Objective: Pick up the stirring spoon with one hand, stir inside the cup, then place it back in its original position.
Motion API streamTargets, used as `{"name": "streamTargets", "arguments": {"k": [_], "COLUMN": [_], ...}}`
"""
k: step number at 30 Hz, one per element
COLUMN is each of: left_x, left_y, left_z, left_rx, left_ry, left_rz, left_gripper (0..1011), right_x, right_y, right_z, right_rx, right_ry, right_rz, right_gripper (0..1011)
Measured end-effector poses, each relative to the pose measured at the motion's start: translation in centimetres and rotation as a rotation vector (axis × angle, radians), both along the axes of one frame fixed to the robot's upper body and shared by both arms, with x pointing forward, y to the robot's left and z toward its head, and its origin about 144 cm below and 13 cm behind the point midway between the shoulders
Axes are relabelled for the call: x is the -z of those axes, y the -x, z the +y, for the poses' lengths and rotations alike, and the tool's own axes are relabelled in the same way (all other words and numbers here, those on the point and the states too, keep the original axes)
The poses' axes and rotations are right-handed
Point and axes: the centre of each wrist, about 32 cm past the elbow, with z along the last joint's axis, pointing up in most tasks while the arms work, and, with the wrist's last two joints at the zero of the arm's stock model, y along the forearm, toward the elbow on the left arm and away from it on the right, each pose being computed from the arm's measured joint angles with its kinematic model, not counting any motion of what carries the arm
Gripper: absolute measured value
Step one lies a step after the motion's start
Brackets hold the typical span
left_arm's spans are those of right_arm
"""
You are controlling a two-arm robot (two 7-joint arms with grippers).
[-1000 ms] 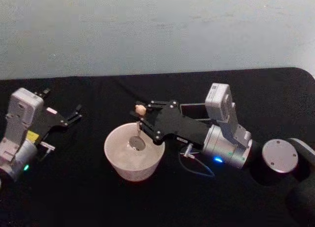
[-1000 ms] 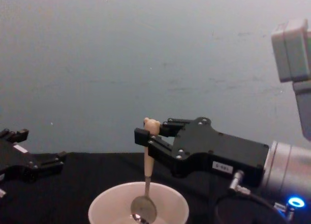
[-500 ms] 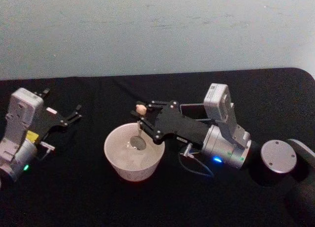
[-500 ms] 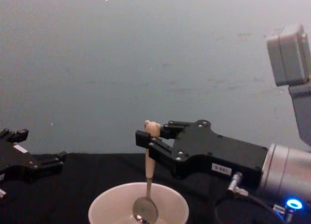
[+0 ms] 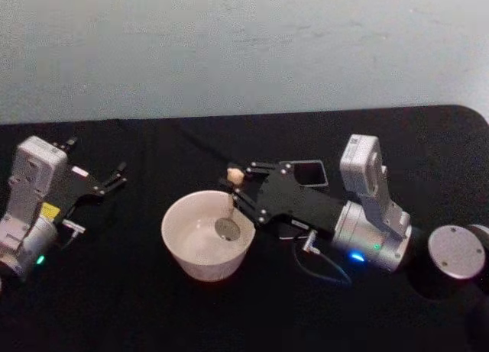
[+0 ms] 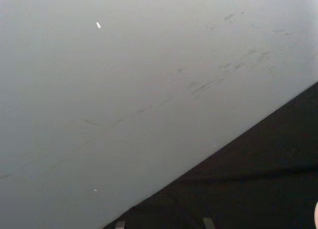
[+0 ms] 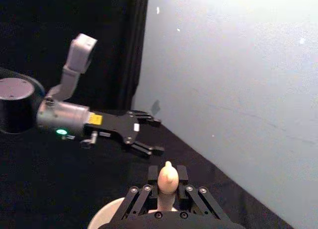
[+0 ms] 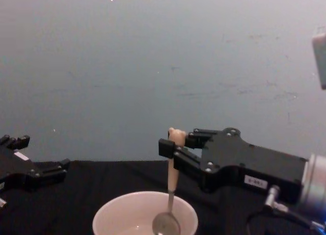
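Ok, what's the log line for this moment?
step: stir | right gripper: fingers shut on beige bear-topped stirring spoon, near upright, bowl inside wide cream-white cup | left gripper: open, parked left

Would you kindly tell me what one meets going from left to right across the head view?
The left gripper, open → cup → right gripper shut on the stirring spoon, which dips into the cup → dark square holder.
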Motion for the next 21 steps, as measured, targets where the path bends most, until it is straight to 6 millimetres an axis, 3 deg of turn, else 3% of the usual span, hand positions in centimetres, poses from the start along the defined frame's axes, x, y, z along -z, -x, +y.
{"name": "streamTargets", "arguments": {"k": [11,21], "left_x": [0.0,0.0], "left_y": [0.0,0.0], "left_z": [0.0,0.0], "left_rx": [0.000,0.000], "left_ry": [0.000,0.000], "left_rz": [0.000,0.000], "left_gripper": [1001,1001], "right_x": [0.0,0.1], "right_y": [1.8,1.1], "right_z": [0.5,2.3], "right_rx": [-0.082,-0.075], "right_ry": [-0.001,-0.012], "right_rz": [0.019,0.018], "right_gripper": [214,214]}}
